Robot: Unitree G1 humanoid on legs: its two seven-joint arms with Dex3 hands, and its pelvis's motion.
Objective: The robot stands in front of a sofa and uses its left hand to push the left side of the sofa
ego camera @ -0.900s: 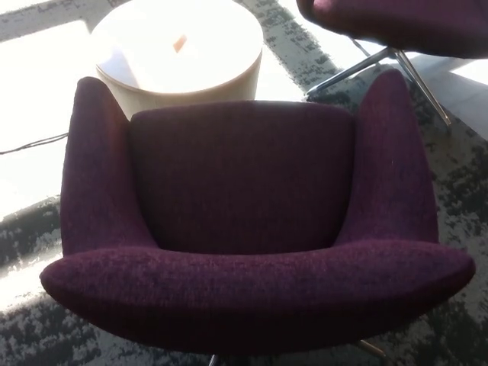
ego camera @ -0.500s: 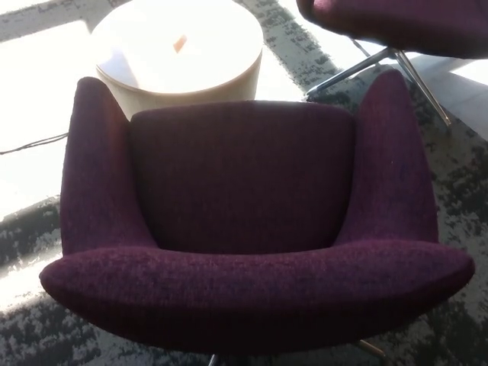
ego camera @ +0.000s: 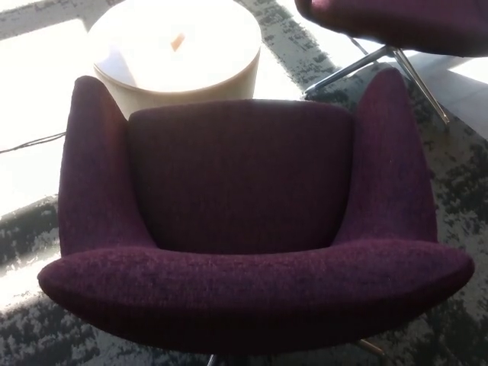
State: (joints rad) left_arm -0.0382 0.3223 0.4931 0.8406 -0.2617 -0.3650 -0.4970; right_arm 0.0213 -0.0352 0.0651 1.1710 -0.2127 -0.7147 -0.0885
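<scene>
Over on the left, bright sun floods the floor and a thin dark cable (ego camera: 34, 142) runs across the glare. No robot hand anywhere: neither the left nor the right is in sight, so whether the fingers are spread or closed, I can't tell. Next comes the sofa's left arm (ego camera: 91, 168), a tall padded wing rising to a rounded tip, and to my eye that's the place to push: flat against its outer flank, fairly high, where the padding backs onto a frame. I'd expect the fabric to give a little under the fingers before the body moves. It looks heavy enough to resist, yet it seems to sit on a slim metal base barely visible at the bottom edge, so it may turn rather than slide.

Centre now: the sofa (ego camera: 240, 179) fills the scene right below us, deep plum, nubbly woven cloth, flat seat, thick rounded rim nearest us. Behind it stands a round pale table (ego camera: 229, 80) with a small orange item (ego camera: 178, 42) on top, washed out by sun. On the right, the matching wing, then a second purple chair (ego camera: 396, 23) on chrome legs over mottled grey carpet (ego camera: 457, 175).
</scene>
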